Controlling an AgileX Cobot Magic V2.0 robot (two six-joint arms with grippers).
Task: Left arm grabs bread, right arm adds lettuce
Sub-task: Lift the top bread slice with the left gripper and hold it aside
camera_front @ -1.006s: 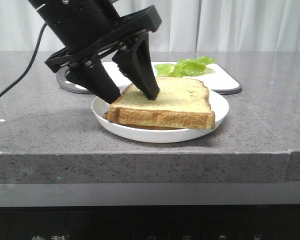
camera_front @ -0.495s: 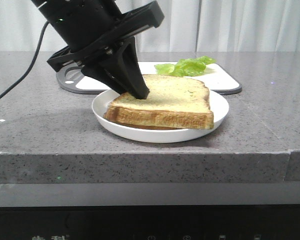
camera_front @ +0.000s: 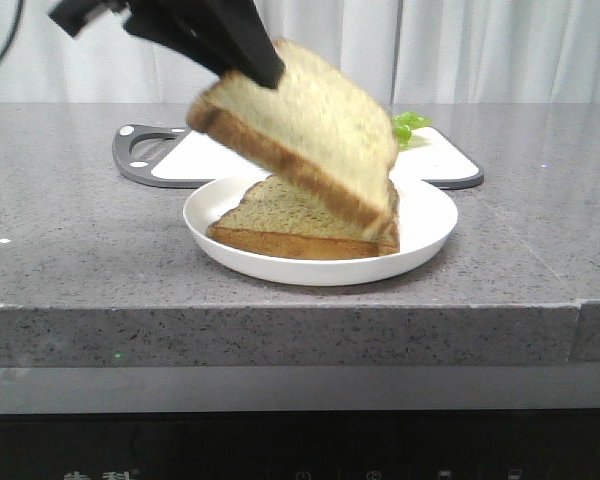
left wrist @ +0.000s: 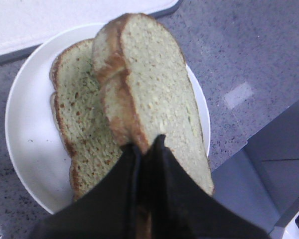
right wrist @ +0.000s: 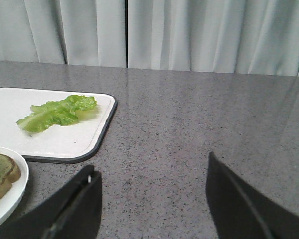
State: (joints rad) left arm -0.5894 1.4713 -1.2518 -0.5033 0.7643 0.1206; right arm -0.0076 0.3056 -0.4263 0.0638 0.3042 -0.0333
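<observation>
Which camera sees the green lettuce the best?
The right wrist view: the whole lettuce lies in plain sight on the white cutting board. In the front view only a bit of it peeks out behind the lifted bread, which the left gripper holds. The left wrist view shows no lettuce at all.

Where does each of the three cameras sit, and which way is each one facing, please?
Front view: level with the counter, facing forward at the white plate; the left hand lifts the bread tilted over the thinner slice.
Left wrist view: on the left arm, looking down at that bread; closed black fingers show.
Right wrist view: on the right arm, low, facing the curtain; the open right hand frames bare counter, with the lettuce on the cutting board at the upper left.
All three share the plate.
</observation>
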